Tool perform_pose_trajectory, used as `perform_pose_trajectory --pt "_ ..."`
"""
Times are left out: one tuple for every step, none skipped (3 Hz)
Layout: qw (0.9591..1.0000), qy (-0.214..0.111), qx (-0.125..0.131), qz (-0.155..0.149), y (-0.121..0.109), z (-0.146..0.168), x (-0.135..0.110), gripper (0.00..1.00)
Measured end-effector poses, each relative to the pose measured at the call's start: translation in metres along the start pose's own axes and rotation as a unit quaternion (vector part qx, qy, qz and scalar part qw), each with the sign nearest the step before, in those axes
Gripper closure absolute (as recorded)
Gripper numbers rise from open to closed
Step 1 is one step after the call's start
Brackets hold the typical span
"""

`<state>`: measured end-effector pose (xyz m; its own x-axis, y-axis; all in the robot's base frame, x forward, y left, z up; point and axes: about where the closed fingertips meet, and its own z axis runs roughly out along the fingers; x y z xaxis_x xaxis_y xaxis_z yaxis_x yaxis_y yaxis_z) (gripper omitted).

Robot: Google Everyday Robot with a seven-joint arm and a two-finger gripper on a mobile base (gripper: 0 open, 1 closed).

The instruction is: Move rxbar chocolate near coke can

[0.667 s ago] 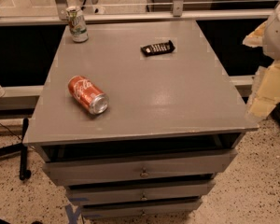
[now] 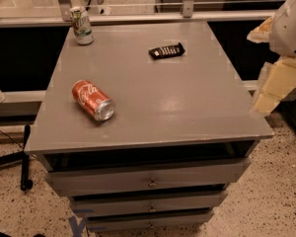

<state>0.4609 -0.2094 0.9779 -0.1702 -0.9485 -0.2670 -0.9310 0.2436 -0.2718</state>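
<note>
Hand off right edge of table, gripper open; rxbar chocolate flat, long axis left-right.

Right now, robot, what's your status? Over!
Gripper beside the table, right edge, touching nothing. Rxbar chocolate flat near the back, apart from coke can on its side, front left. Green-and-white can back left, out of the way.

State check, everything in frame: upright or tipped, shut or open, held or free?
coke can: on its side on the table, front left, free.
green can: upright, back left corner.
rxbar: lying flat, toward the back, free.
drawers: look shut.
gripper: off the table's right edge, touching none of the items.
</note>
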Motion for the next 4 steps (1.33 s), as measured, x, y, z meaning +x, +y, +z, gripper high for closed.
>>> perform_pose_trajectory --pt "0.9969 -0.078 0.010 0.008 -0.048 0.027 -0.022 0.00" --pt "0.9875 -0.154 0.010 0.031 -0.098 0.067 -0.045 0.00" --pt "0.9747 -0.213 0.012 0.065 -0.141 0.114 -0.061 0.00" --pt "0.9602 -0.259 0.020 0.104 -0.183 0.154 -0.071 0.00"
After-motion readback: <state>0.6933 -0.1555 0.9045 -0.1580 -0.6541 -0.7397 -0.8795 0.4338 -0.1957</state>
